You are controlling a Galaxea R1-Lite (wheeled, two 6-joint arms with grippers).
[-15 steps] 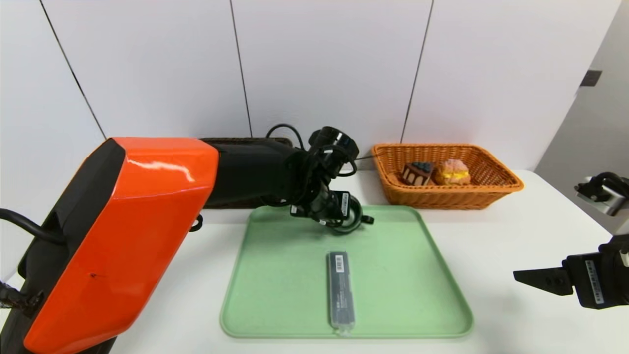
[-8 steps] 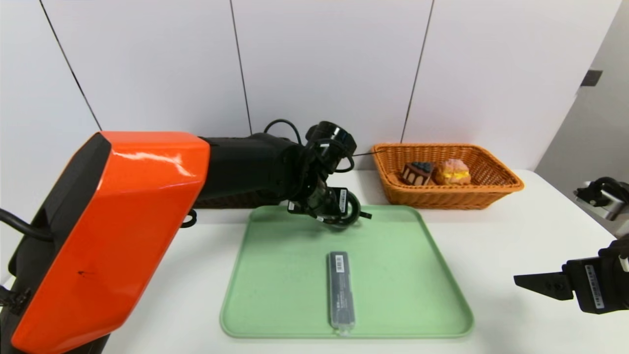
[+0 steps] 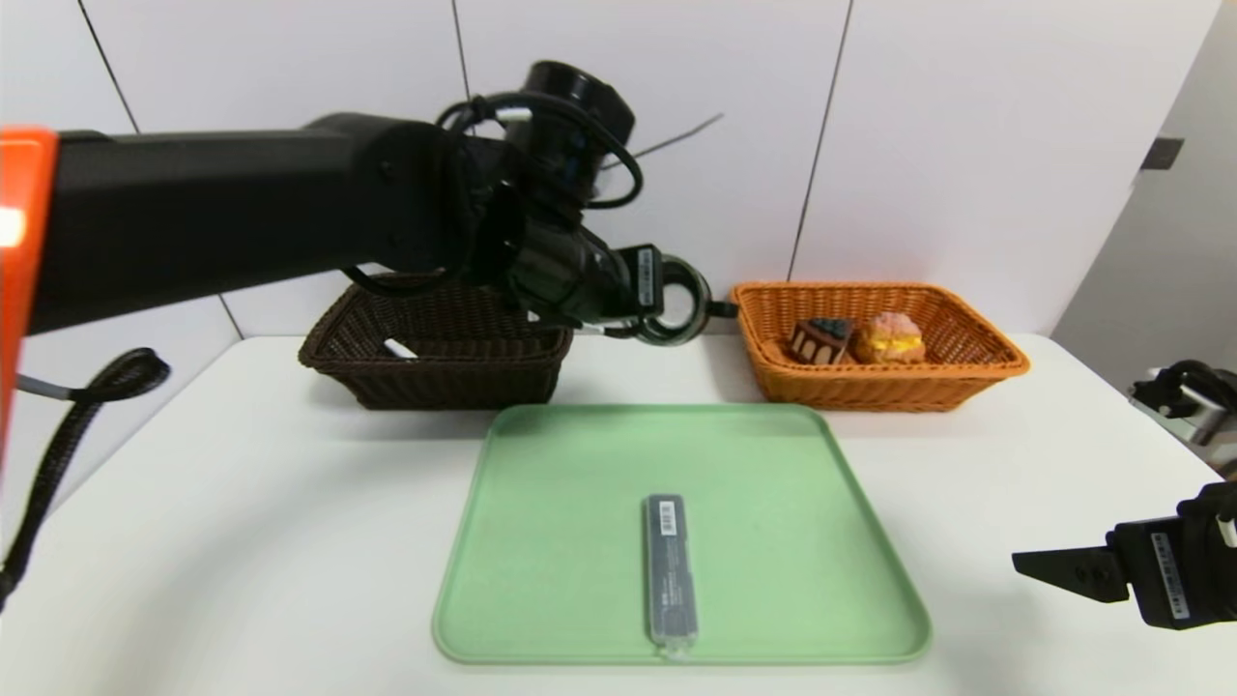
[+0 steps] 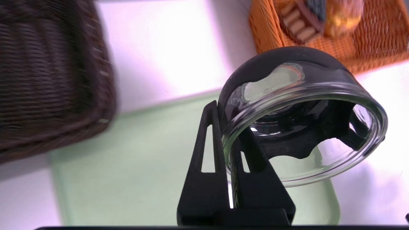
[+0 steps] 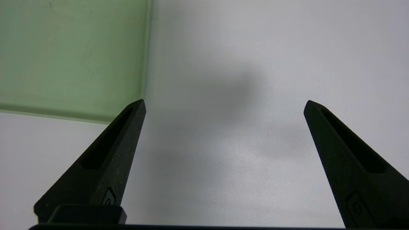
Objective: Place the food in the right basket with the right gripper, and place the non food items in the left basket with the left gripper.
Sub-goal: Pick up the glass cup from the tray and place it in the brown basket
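Note:
My left gripper (image 3: 649,311) hangs in the air above the tray's far edge, between the two baskets, shut on the rim of the clear glass cup (image 3: 678,307) with a black handle. In the left wrist view its fingers (image 4: 209,134) pinch the cup (image 4: 303,105) wall. The dark brown left basket (image 3: 435,372) holds a white marker pen (image 3: 394,346). In the orange right basket (image 3: 879,391) lie the chocolate cake wedge (image 3: 819,340) and the cream puff (image 3: 889,338). A long grey barcoded case (image 3: 669,570) lies on the green tray (image 3: 792,541). My right gripper (image 3: 1039,563) stands open and empty at the table's right.
The white table (image 3: 242,503) carries the tray in the middle and both baskets along the back wall. The right wrist view shows the tray's corner (image 5: 64,48) beside bare table (image 5: 223,143). A black cable (image 3: 68,435) hangs at the far left.
The left arm has lifted the glass cup off the tray's far edge and raised it high, which uncovers the dark brown basket. The right arm has stayed still.

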